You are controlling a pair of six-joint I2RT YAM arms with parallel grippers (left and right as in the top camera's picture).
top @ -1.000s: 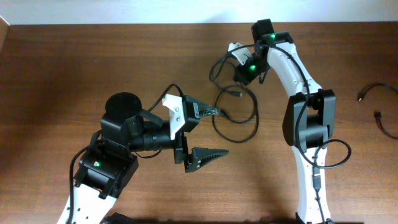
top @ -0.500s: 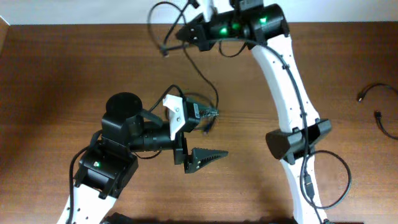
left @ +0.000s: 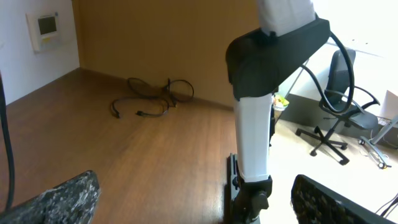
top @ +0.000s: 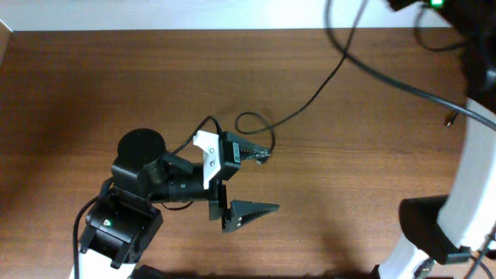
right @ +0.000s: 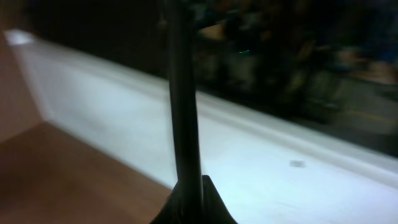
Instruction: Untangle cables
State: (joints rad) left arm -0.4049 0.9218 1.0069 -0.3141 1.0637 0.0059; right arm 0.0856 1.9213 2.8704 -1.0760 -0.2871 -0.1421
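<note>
One thin black cable runs taut from a small loop on the table up toward the top right, where my raised right arm holds it. In the right wrist view my right gripper is shut on this cable, which stands up straight from the fingertips. The cable's plug end lies by the upper finger of my left gripper, which is wide open and empty well above the table. The left wrist view shows both fingers far apart with my right arm beyond them.
More loose black cables lie at the table's right edge, also in the overhead view. The right arm's base stands ahead of the left gripper. A wall runs along the table's far side.
My right arm has swung up and to the right with the cable, pulling the coil out into one long strand with a small loop. The left arm has shifted slightly left.
</note>
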